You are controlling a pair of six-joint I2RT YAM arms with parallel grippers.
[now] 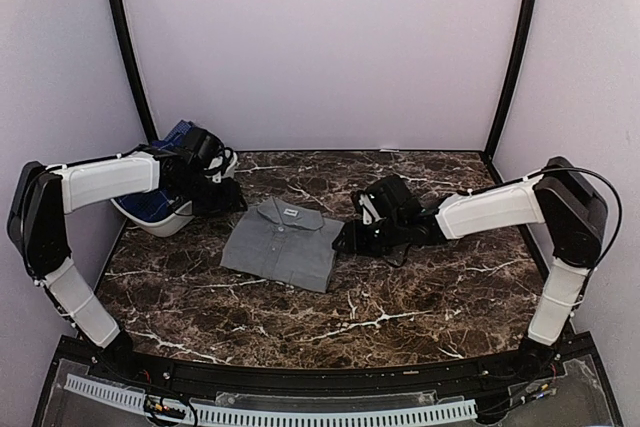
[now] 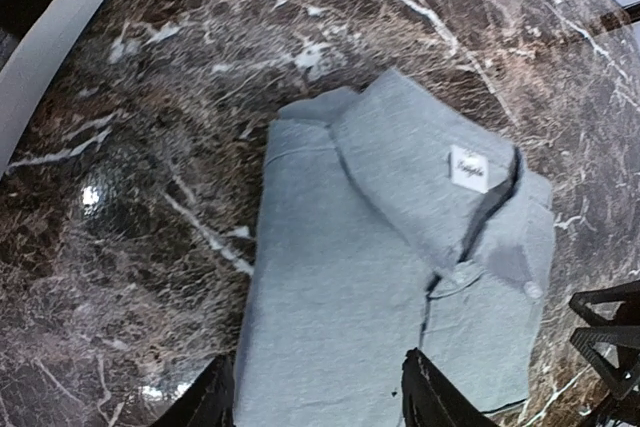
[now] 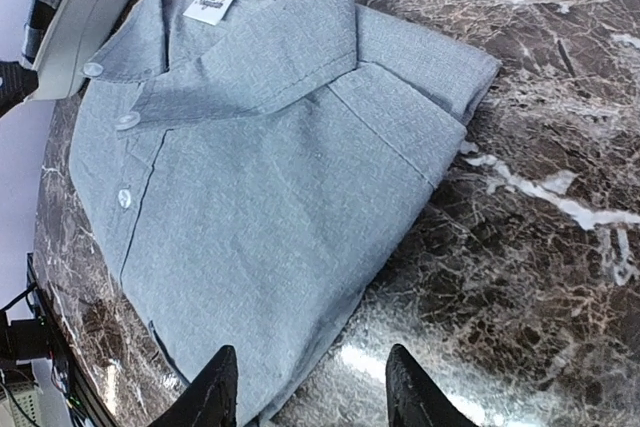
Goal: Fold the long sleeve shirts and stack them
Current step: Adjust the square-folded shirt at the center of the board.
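The plain grey long sleeve shirt point(image 1: 282, 240) lies folded on the marble table with its collar at the far side. It shows in the left wrist view point(image 2: 380, 267) and the right wrist view point(image 3: 250, 167). The blue plaid shirt point(image 1: 172, 135) sits in the white basket point(image 1: 150, 217) at the left. My left gripper point(image 1: 228, 195) hovers open off the grey shirt's left side, beside the basket; its fingers point(image 2: 320, 397) hold nothing. My right gripper point(image 1: 347, 239) stands open at the shirt's right edge, with nothing between its fingers point(image 3: 312, 387).
The basket's rim point(image 2: 55, 37) shows at the top left of the left wrist view and also in the right wrist view point(image 3: 90, 7). Bare marble table point(image 1: 420, 297) extends in front and to the right. Pale walls with black posts enclose the back and sides.
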